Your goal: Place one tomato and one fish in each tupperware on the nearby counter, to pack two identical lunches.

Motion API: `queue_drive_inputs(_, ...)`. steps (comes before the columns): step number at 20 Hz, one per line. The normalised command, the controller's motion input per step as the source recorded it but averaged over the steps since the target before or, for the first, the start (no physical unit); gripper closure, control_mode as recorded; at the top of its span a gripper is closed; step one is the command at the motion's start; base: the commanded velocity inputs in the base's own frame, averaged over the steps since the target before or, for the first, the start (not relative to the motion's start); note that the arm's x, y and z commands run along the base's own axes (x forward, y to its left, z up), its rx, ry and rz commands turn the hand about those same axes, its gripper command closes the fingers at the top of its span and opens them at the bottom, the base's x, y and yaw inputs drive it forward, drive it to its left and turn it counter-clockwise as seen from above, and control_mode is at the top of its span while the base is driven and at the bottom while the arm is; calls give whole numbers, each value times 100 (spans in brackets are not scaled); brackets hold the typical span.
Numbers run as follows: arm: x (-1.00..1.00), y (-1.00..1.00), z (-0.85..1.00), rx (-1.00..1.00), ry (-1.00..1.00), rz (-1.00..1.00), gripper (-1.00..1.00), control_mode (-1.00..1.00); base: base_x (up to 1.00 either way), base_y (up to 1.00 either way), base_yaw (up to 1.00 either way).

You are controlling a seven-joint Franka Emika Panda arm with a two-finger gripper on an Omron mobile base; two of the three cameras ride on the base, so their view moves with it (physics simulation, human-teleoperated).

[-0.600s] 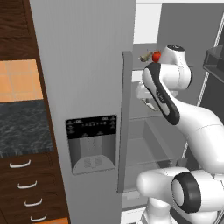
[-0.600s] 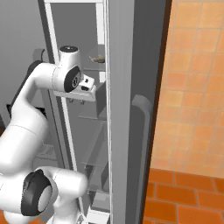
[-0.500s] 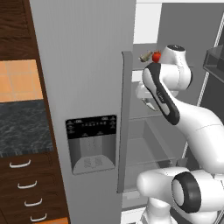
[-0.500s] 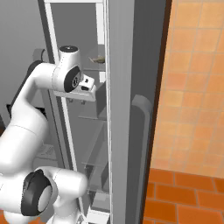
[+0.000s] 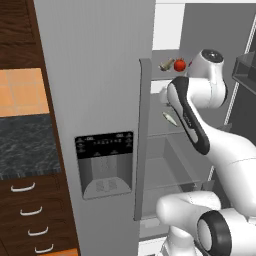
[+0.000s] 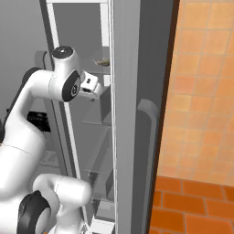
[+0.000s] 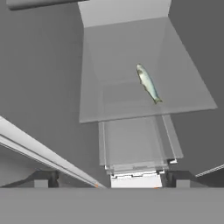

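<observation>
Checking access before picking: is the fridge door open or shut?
Open: the fridge door stands swung out, and shelves with a fish and tomato show.

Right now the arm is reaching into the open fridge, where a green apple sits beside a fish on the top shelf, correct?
Not quite: beside that fish on the top shelf sits a red tomato, not a green apple, as the left base view shows. The arm does reach into the open fridge.

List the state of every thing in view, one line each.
fridge door: open.
gripper: open, empty, inside the fridge.
tomato: on the upper shelf, untouched.
fish: lying flat on a lower glass shelf.
second fish: beside the tomato.
drawers: shut.
</observation>
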Motion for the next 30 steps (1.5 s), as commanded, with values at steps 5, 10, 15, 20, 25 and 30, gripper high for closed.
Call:
queue_drive_inputs(5,28,-16,38,0,-27,-28,-100,-100,0,0,0)
queue_drive_inputs(10,26,-36,53,13,-6,-14,-100,-100,0,0,0)
queue_drive_inputs(15,58,-33,38,7,0,6,-100,-100,0,0,0)
queue_drive_inputs(20,60,-2,4,-11,-18,7,-100,-100,0,0,0)
queue_drive_inputs(25,55,-25,21,0,-5,1,-100,-100,0,0,0)
queue_drive_inputs(30,47,-24,22,3,5,0,-100,-100,0,0,0)
